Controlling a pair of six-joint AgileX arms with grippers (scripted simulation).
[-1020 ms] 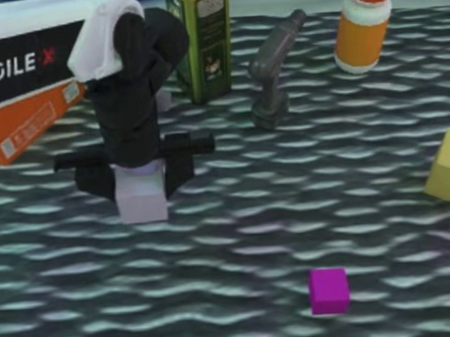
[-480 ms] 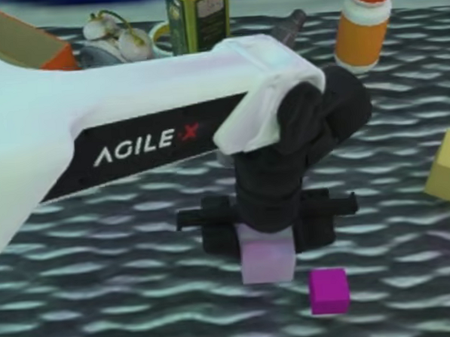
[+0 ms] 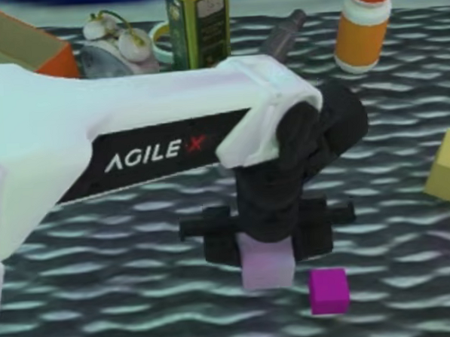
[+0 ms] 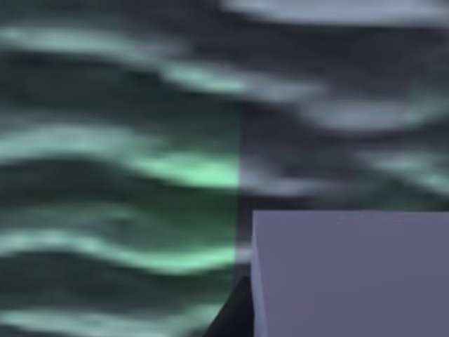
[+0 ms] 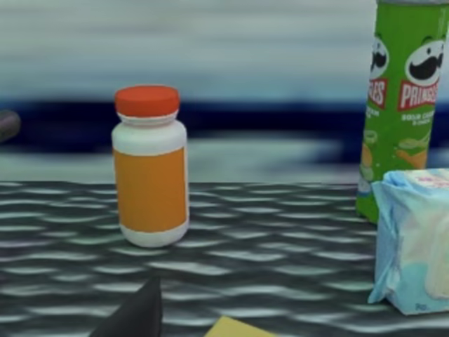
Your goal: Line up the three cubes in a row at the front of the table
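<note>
Jaws of the left gripper are pinching the pale lilac cube from both sides, near the front of the tabletop, a little right of the middle. The white left arm with a black band reaches in from the left side above the surface.

A dark cloth with wavy black and pale grey-teal ripples covers the tabletop. Behind it the room shows only as a blurred pale and dark blue band.

The lilac cube is plain and matte with sharp straight edges; in the left wrist view its flat face fills one corner over the ripples. The small bright magenta cube lies just beside it on the right, apart from it. The mustard yellow cube, the largest, sits well apart at the right edge.

At the back stand a white bottle with orange label and cap, a green carton and an orange box. The right wrist view also shows a green Pringles can and a pale blue soft packet; whether the right gripper's jaws are spread I cannot tell.
</note>
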